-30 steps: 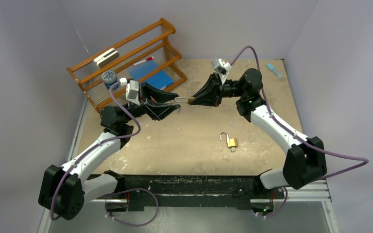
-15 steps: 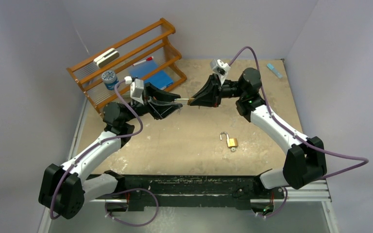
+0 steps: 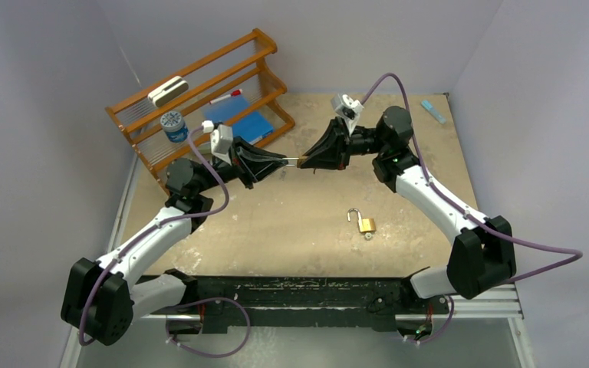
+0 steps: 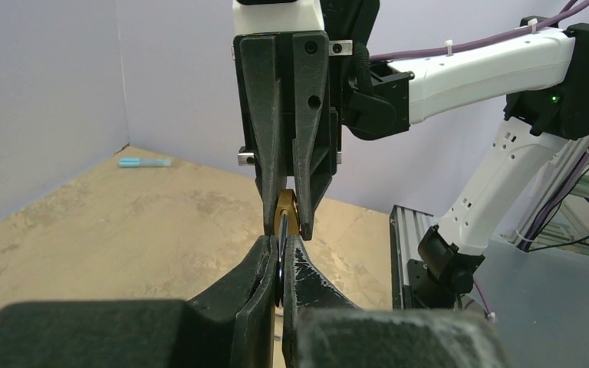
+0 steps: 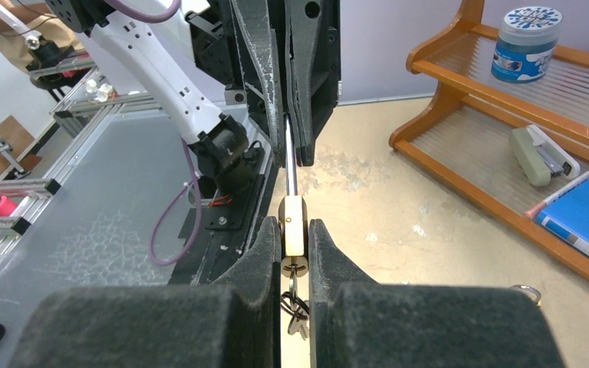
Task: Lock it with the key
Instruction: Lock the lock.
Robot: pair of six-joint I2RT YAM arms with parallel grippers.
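Table (image 3: 291,230): tan, grey walls around; wooden rack (image 3: 199,92) far left.
Brass padlock (image 5: 292,227): in the air between the arms, over the table's far middle.
Right gripper (image 5: 294,253): jaws clamped on its body.
Left gripper (image 4: 279,264): jaws closed on its shackle (image 5: 291,165).
Open padlock (image 3: 363,222): lying on the table, right of centre.

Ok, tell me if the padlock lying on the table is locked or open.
Open. The padlock has its shackle offset left of the brass body, one leg free.
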